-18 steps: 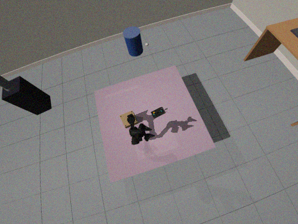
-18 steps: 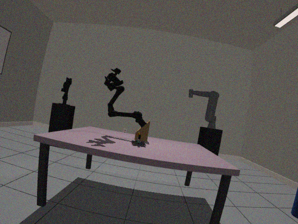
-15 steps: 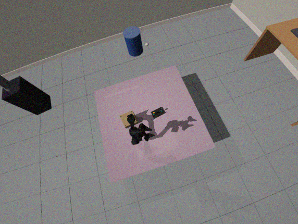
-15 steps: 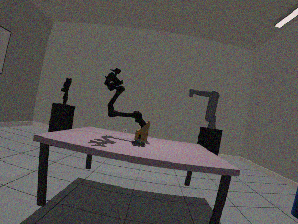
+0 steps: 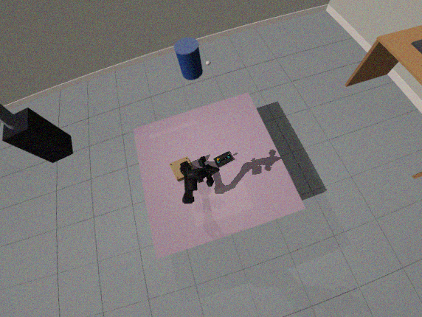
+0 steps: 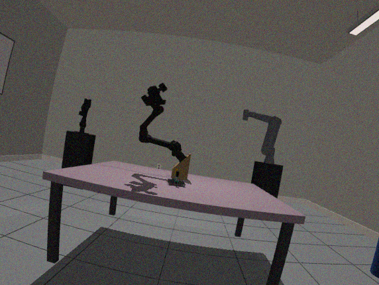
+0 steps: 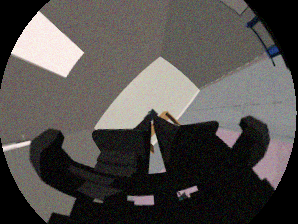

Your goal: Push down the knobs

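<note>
Gripper (image 6: 158,93) raised high, upper centre of exterior view, well apart from circuit board (image 5: 223,158); fingers pressed together on nothing, judged prepared as blunt pusher for knobs

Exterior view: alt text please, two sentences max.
A black robot arm rises from a yellow base on a pink table, its shut gripper raised high, holding nothing. A small circuit board sits on the table at the arm's foot.

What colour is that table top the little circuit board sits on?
Pale pink. The table top shows it best in the top view, with the circuit board on it.
</note>
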